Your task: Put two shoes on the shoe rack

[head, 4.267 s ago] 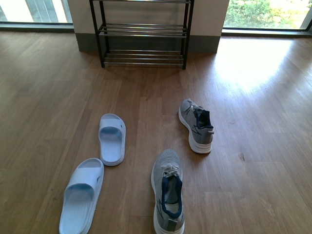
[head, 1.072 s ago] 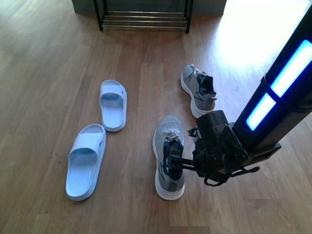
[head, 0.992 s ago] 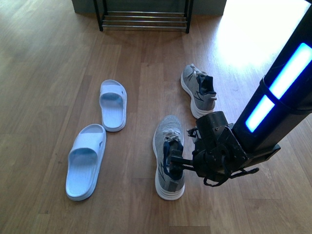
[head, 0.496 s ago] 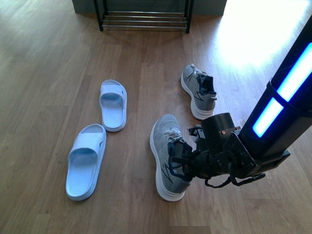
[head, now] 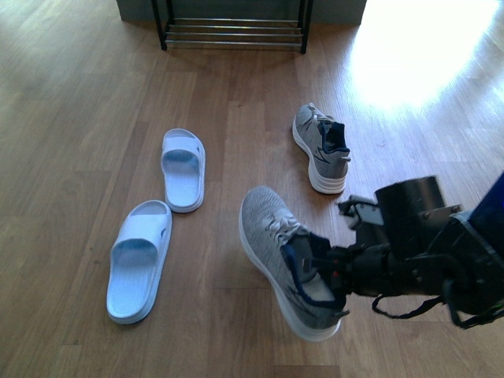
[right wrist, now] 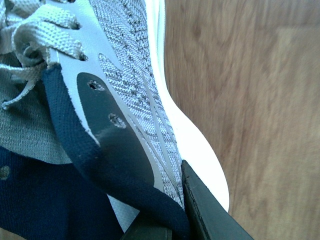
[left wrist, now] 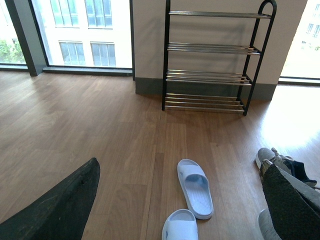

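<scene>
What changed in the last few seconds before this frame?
The right gripper came in, closed its jaws on the collar of the near grey sneaker and raised its heel end, swinging it toward the robot's right, so the toe now points forward and left. The far grey sneaker, the near blue sandal, the far blue sandal and the shoe rack stayed put.

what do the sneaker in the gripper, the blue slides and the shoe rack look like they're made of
Sneaker: grey knit textile upper, weave visible; smooth white sole, probably foam or rubber; navy fabric lining.
Slides: pale blue, seamless and matte, likely moulded rubber or foam.
Shoe rack: apparently metal, thin matte black frame, shiny chrome bars reflecting light.
</scene>
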Robot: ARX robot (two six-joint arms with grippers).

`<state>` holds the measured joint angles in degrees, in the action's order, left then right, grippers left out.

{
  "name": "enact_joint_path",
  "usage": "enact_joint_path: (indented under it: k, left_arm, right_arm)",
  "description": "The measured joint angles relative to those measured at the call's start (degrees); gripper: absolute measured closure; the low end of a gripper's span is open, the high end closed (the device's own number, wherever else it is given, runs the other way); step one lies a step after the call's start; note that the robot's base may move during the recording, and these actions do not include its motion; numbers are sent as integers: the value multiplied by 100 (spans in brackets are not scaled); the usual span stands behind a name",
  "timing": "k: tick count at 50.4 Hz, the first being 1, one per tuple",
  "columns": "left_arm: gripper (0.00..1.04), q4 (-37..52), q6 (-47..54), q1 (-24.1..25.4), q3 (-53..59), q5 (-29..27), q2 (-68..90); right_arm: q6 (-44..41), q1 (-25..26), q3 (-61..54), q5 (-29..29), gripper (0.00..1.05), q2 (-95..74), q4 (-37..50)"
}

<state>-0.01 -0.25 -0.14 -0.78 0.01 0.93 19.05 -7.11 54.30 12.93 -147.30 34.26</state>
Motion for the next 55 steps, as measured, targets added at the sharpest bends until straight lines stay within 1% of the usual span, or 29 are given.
enact_joint_path:
  k: [7, 18, 29, 34, 43, 55]
  left_arm:
    - [9, 0, 0, 0, 0, 0, 0]
    - [9, 0, 0, 0, 0, 0, 0]
    - [9, 0, 0, 0, 0, 0, 0]
    - [9, 0, 0, 0, 0, 0, 0]
    - [9, 0, 0, 0, 0, 0, 0]
    - [9, 0, 0, 0, 0, 0, 0]
  right_arm:
    - [-219, 426, -688, 33, 104, 1316, -11]
    - [-240, 968, -1342, 103, 104, 2876, -328]
    - [-262, 1856, -1764, 516, 104, 4822, -960]
    - [-264, 2149, -1956, 562, 104, 5396, -1097]
    - [-348, 2214, -2485, 564, 104, 6151, -1130]
    - [-411, 2210, -2527, 658, 104, 6339, -1110]
